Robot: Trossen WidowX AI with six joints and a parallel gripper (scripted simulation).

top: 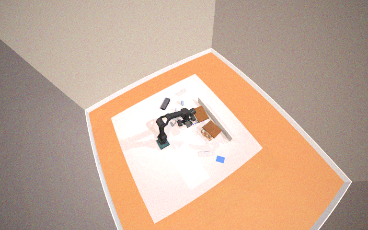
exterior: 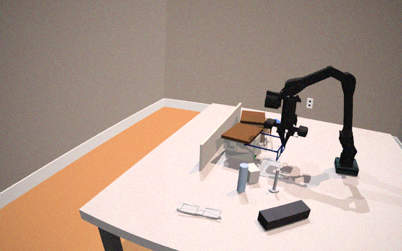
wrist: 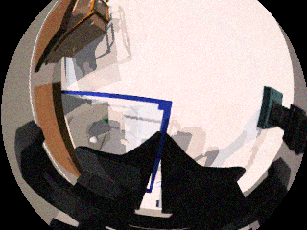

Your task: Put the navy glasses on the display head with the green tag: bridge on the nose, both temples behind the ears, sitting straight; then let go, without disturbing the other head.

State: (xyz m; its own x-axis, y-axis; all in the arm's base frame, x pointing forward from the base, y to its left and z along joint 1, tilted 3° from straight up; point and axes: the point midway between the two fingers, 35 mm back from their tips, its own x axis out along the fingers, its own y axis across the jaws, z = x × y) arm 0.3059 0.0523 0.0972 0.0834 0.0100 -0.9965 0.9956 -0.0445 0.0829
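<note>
Navy glasses [top: 195, 123] [exterior: 277, 151] [wrist: 115, 96], pinched at the front by the jaws [exterior: 283, 145], are extending temples toward the green-tagged display head [exterior: 239, 150] [wrist: 86, 126], right of centre in the exterior view; the placing step is apparently advancing, next requiring a level push seating bridge and both temples.

1. Fingertips cover part of the navy glasses' front [exterior: 277, 155] [wrist: 165, 120] in the wrist view.
2. The table [exterior: 148, 189] runs past the exterior view's edge.
3. The green tag [exterior: 255, 156] [wrist: 106, 120] is too small to read.
</note>
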